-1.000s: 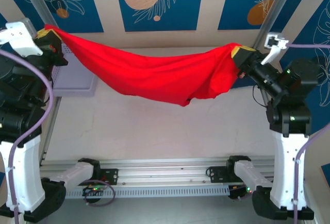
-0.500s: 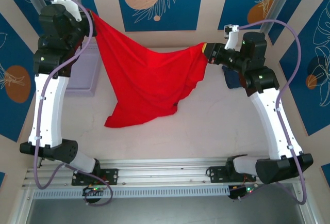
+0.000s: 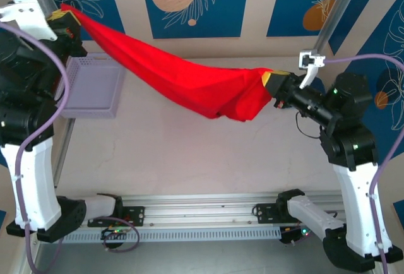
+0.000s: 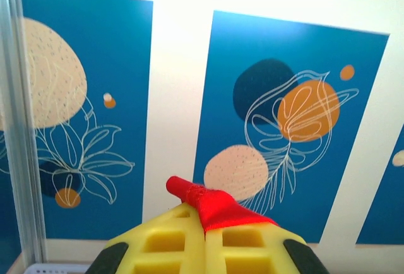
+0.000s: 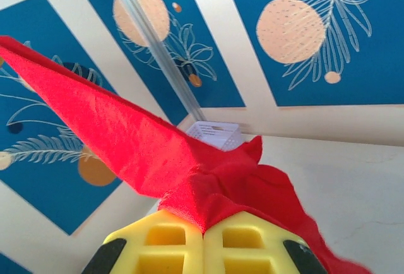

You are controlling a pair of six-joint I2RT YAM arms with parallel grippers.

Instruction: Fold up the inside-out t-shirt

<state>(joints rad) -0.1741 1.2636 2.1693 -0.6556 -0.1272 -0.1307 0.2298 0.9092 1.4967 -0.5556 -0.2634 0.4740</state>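
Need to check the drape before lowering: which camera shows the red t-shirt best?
The top view: the whole t-shirt hangs stretched between the left hand and the right hand, sagging in the middle. The left wrist view shows a small pinched tip; the right wrist view shows a bunched stretch running away from the hand.

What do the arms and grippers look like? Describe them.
The left arm and right arm have white shells, black joints and lavender cables. The left gripper and right gripper each have two yellow fingers with square recesses.
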